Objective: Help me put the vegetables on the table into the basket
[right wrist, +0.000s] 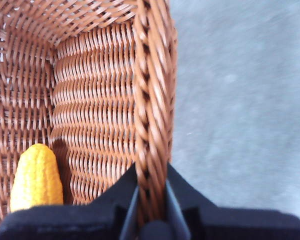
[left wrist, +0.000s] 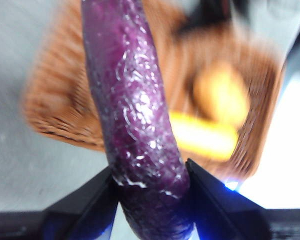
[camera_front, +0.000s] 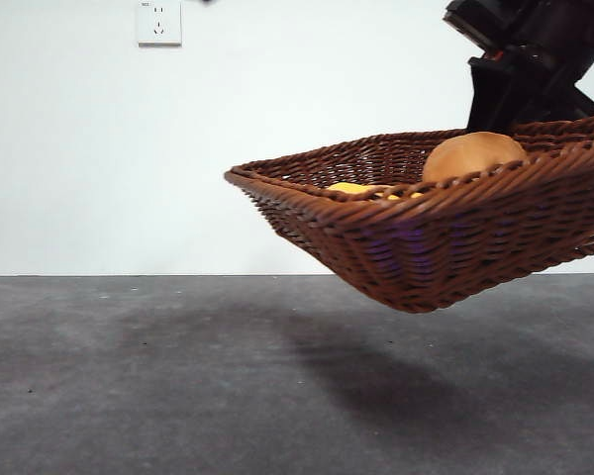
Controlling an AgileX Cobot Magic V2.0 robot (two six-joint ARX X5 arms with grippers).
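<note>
The basket (camera_front: 445,233) hangs clear of the table (camera_front: 178,376), tilted so that its corner at about 9 o'clock in the front view sits lower than the side at 3 o'clock; a dark shadow lies on the table under it. Inside, the smooth brown-orange oval vegetable (camera_front: 472,155) rises above the braided rim toward 2 o'clock, and the yellow bumpy vegetable (camera_front: 348,187) just peeks over the rim nearer the middle.

The right gripper (right wrist: 151,200) has its two black jaws closed on the basket's rim, one jaw inside the wall and one outside, and carries the basket. In its wrist view the yellow piece lies on the woven floor just beside the wall. In the front view a dark arm enters at 1 o'clock, behind the basket's raised side.

The left gripper (left wrist: 151,185) clamps a dark purple vegetable (left wrist: 132,100), long and glossy here, between both jaws. In that wrist view the blurred basket lies beyond it with the yellow and orange pieces inside.

A white wall socket (camera_front: 158,22) sits at 11 o'clock on the pale wall.
</note>
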